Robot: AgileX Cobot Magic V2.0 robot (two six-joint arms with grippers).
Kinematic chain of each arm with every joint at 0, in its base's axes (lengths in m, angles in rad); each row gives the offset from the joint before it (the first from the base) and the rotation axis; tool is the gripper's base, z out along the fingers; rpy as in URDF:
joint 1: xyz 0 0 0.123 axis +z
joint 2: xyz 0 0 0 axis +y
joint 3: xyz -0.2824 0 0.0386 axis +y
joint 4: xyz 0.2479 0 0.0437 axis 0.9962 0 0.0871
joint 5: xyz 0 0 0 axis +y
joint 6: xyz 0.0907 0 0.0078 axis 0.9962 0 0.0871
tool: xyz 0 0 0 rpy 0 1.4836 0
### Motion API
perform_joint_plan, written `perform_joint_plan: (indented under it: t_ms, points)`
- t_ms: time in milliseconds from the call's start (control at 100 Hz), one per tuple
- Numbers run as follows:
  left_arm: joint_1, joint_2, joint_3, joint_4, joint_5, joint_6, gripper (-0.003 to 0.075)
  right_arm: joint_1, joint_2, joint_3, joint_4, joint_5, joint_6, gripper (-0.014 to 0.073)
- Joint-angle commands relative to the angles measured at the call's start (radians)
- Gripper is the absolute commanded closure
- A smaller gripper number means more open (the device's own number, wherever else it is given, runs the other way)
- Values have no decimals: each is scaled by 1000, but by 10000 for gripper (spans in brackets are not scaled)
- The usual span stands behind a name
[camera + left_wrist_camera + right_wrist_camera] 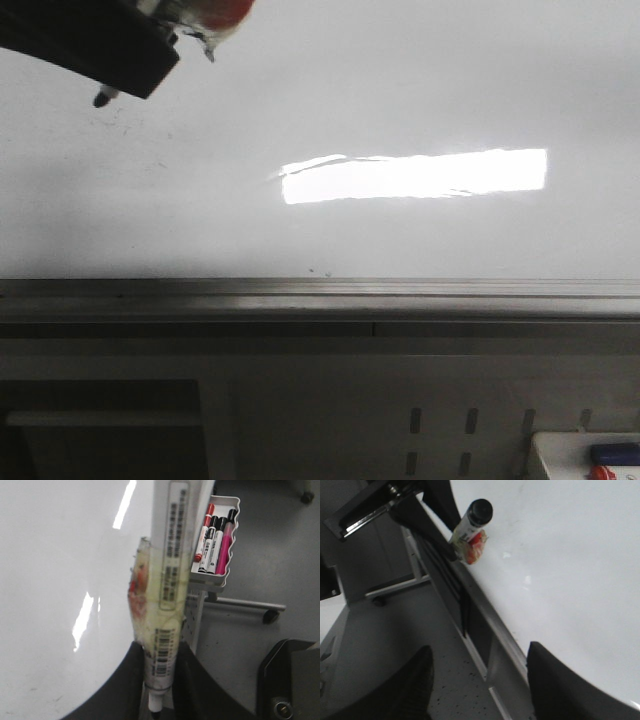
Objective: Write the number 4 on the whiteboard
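The whiteboard (400, 90) is glossy white with a bright rectangular glare and a grey metal rail along its near edge. No drawn number 4 shows on it, only faint smudges. My left gripper (105, 50) is at the board's upper left, shut on a white marker (167, 600) wrapped in yellowish tape. The marker's dark tip (101, 98) is clear of the board surface. The marker and left gripper also show in the right wrist view (470, 522). My right gripper (480, 655) is open and empty, off the board beside its rail (490, 625).
A white tray (217, 540) holding red, black and pink markers hangs on the stand beside the board. It shows at the lower right of the front view (585, 455). The stand's feet and grey floor lie beyond.
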Motion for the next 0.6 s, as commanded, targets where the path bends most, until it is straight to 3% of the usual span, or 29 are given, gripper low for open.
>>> perform_joint_plan:
  t_ms: [0,260,590]
  points:
    - [-35,-49,-35,43,-25,37,741,74,83,-66,35,-83,-19,179]
    - [-69,-70,-35,74,-19,37,741,245,259,-173,35,-290,-19,154]
    - [-69,-70,-35,65,-15,37,741,259,360,-187,53,-332,-19,158]
